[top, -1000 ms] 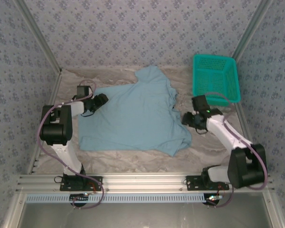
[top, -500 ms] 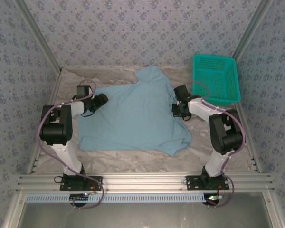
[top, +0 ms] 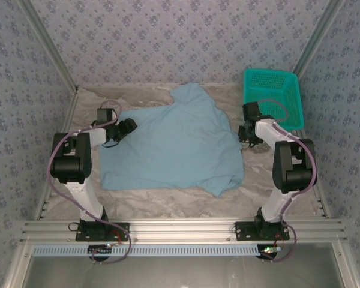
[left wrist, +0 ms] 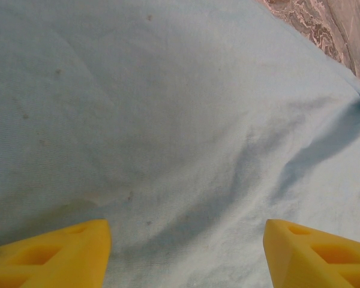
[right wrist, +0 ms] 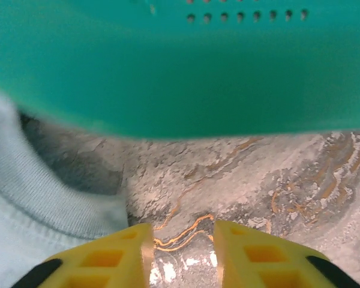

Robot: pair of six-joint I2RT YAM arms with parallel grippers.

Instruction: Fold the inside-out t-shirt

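- Jaws of the left gripper (left wrist: 185,234) stand wide open, with its two yellow fingers (left wrist: 60,252) far from each other and nothing held between them.
- Under this gripper the left wrist view shows the light-blue cloth of the inside-out t-shirt (left wrist: 168,108), smooth with some soft wrinkles.
- From the top camera the left gripper (top: 127,127) is at the left edge of the t-shirt (top: 174,144), near its far-left corner. I cannot tell if it touches the cloth.
- The right gripper (right wrist: 181,237) is open only a little. Its yellow fingers (right wrist: 108,258) leave a narrow gap, and through the gap the bare marbled table (right wrist: 258,174) is seen, so it grips nothing.
- Just left of these fingers lies a ribbed edge of the t-shirt (right wrist: 24,204) on the table.
- Beyond the fingers the wall of the teal basket (right wrist: 180,66) crosses the upper part of the right wrist view, with a row of small holes.
- From the top camera the right gripper (top: 247,133) is between the right edge of the t-shirt and the near-left corner of the basket (top: 270,72).
- The t-shirt lies spread out on the middle of the table (top: 168,201), between the two arms, with one part reaching toward the far side and its near-right corner a little bunched.
- The basket stands at the far-right corner of the table, apart from the t-shirt.
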